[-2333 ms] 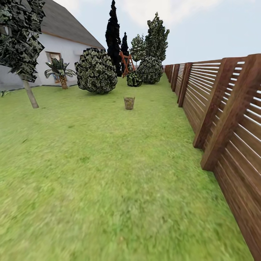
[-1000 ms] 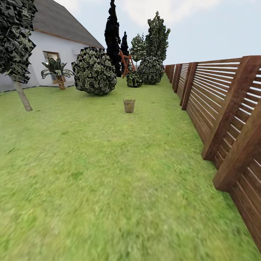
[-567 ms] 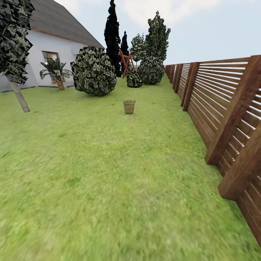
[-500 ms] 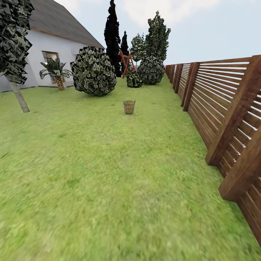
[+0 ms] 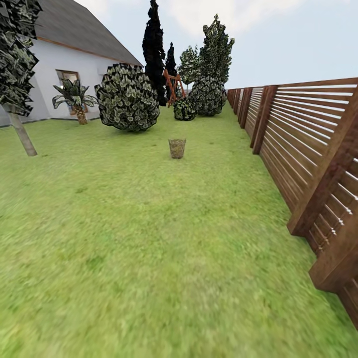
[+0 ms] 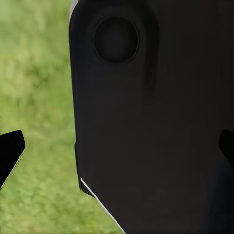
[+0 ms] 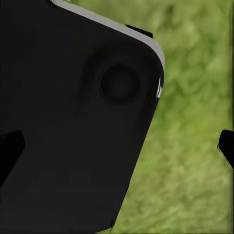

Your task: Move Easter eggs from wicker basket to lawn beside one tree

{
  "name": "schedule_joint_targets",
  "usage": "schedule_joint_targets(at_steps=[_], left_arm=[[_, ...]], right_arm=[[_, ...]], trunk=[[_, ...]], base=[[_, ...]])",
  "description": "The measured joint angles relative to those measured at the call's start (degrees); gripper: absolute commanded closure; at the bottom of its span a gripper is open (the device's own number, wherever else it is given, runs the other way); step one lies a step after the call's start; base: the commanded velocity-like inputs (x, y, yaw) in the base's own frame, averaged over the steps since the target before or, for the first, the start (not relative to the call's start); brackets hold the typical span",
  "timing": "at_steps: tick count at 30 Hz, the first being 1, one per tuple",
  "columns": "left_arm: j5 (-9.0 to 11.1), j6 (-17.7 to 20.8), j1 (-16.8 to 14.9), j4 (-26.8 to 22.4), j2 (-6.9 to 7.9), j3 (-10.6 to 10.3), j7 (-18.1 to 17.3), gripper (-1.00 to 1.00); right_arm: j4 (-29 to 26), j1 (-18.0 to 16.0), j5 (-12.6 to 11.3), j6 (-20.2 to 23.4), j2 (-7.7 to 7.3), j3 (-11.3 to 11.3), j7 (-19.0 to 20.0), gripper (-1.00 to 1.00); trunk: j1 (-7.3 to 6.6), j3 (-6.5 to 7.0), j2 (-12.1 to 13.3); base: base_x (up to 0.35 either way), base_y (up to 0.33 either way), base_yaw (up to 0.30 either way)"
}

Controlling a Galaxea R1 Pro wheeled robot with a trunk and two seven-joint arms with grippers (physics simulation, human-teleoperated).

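Observation:
The brown wicker basket stands upright far ahead on the lawn, small at this distance. The Easter eggs cannot be made out; the basket's inside is hidden from here. A tree with a thin pale leaning trunk and dark angular leaves rises at the far left of the grass. In the left wrist view my left gripper is open, its dark fingertips wide apart over grass and a black body panel. My right gripper is likewise open, with one fingertip over the grass.
A brown slatted fence runs along the right side, its posts jutting onto the grass. Round bushes and tall dark trees stand beyond the basket. The white house and a short palm lie back left.
The whole head view has advanced across the lawn: the fence posts slide past on the right, the left tree shifts toward the edge, and the basket sits slightly lower and closer.

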Motion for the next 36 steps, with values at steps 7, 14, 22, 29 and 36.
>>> schedule_joint_targets(at_steps=[7, 14, 22, 29, 36], left_arm=[[0.0, 0.0, 0.0, 0.0, 0.00, 0.0, 0.0, -1.00], [-0.1, 0.0, 0.0, 0.0, -0.01, 0.0, 0.0, -1.00], [-0.1, 0.0, 0.0, 0.0, 0.00, 0.0, 0.0, -1.00], [-0.2, -0.1, 0.0, 0.0, 0.00, -0.1, 0.0, -1.00], [-0.2, -0.1, 0.0, 0.0, 0.00, -0.1, 0.0, -1.00]], right_arm=[[-0.1, 0.0, 0.1, 0.0, 0.02, 0.0, 0.0, -1.00], [-0.3, 0.0, 0.3, 0.0, 0.10, 0.1, 0.0, -1.00], [-0.3, 0.0, 0.5, 0.0, 0.14, 0.1, 0.0, -1.00], [-0.3, 0.0, 0.6, 0.0, 0.14, 0.1, 0.0, -1.00], [-0.2, 0.0, 0.7, 0.0, 0.18, 0.1, 0.0, -1.00]], trunk=[[0.00, 0.00, 0.0], [0.00, 0.00, 0.0], [0.00, 0.00, 0.0], [0.00, 0.00, 0.0], [0.00, 0.00, 0.0]], base=[[0.325, 0.000, 0.000], [0.325, 0.000, 0.000], [0.325, 0.000, 0.000], [0.325, 0.000, 0.000], [0.325, 0.000, 0.000]])
